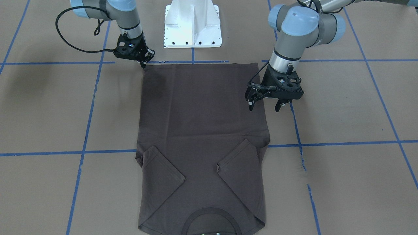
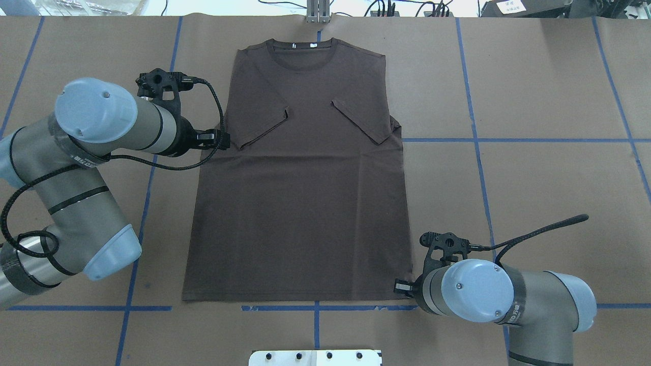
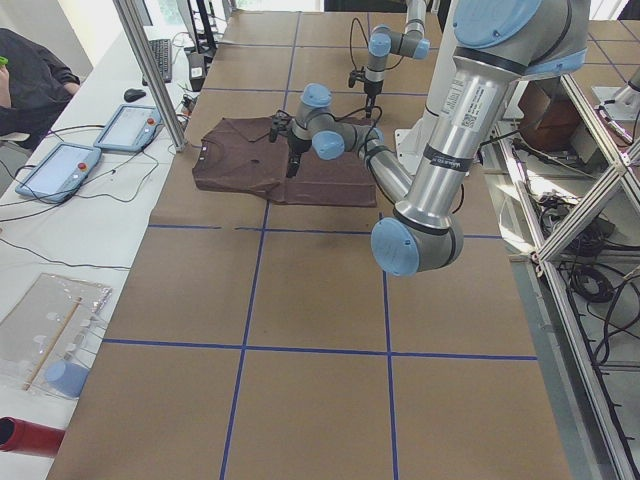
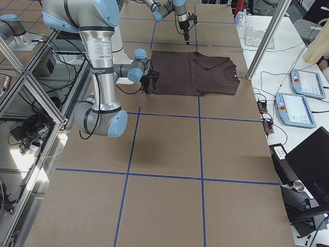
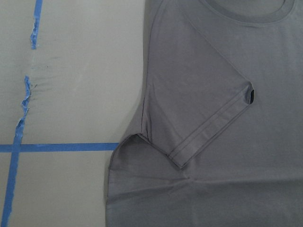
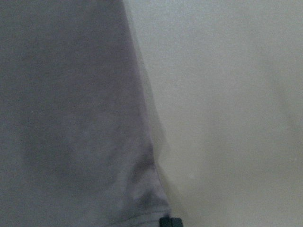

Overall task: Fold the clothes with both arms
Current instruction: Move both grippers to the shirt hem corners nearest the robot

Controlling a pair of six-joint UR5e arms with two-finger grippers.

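**Two Arms Getting Ready at the Hem of the Shirt**

The brown table (image 1: 343, 107) is carrying everything, and the dark shirt (image 1: 202, 124) is lying flat in its middle, so I am giving every place from the shirt. The left arm (image 1: 303, 29) is reaching in at the shirt's left side edge, and the right arm (image 1: 124, 16) is reaching down at the right corner of the hem. Both sleeves (image 1: 163, 169) are lying folded inward over the chest, and the collar (image 1: 210, 218) is pointing away from the robot.

The left gripper (image 1: 264, 107) is hanging over the side edge of the shirt, nearer the sleeve than the hem. Its fingers are standing wide apart and are holding nothing. The right gripper (image 1: 143, 64) is touching down at the hem corner. Its fingers are looking close together, but I cannot tell whether they are pinching the cloth.

I am judging that the step in hand is taking hold of the hem for a fold toward the collar. To do it well, the left gripper is needing to go to its own hem corner, so both grips are matching. Each gripper should be catching both layers of the thin cloth, and then both should be lifting together and evenly, so the hem is staying straight and the sleeves are not slipping out.

As for containers, only a clear plastic bag (image 3: 55, 320) is showing, well apart from the shirt on the side bench. Something like a thin stick is lying in it, too small to name.
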